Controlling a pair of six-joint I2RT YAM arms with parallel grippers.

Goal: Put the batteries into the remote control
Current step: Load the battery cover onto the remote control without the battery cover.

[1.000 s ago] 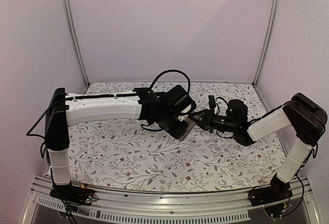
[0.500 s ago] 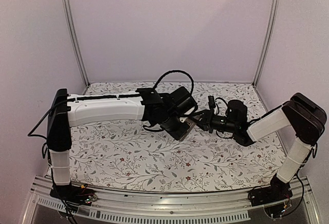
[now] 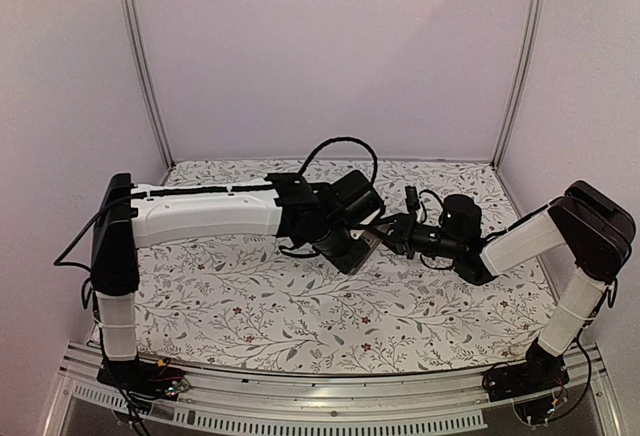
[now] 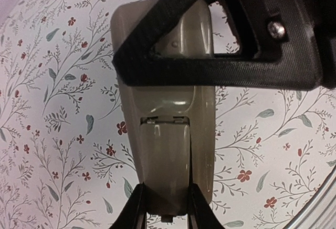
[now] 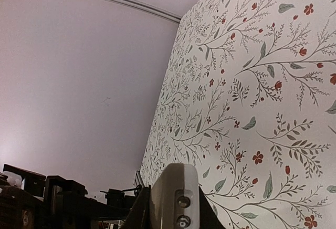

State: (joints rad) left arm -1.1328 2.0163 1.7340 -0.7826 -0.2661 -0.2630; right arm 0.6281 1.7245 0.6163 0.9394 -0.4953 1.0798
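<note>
The remote control (image 4: 203, 134) is held in the air between my two grippers, grey-tan back towards the left wrist camera. It also shows in the top view (image 3: 367, 245). My left gripper (image 4: 167, 210) is shut on the flat grey cover piece (image 4: 165, 160) lying on the remote's back, which sticks out a little past the remote's end. My right gripper (image 5: 173, 210) is shut on the remote's other end (image 5: 176, 187); one of its black fingers (image 4: 210, 66) crosses the remote. In the top view the left gripper (image 3: 352, 248) and right gripper (image 3: 388, 228) meet at mid-table. No batteries are in view.
A floral-patterned cloth (image 3: 300, 306) covers the table. Plain walls and metal corner posts (image 3: 140, 66) close in the back and sides. A metal rail (image 3: 300, 396) runs along the near edge by the arm bases.
My left arm has moved a little right, but its fingertips have stayed in place. The right arm has barely moved.
</note>
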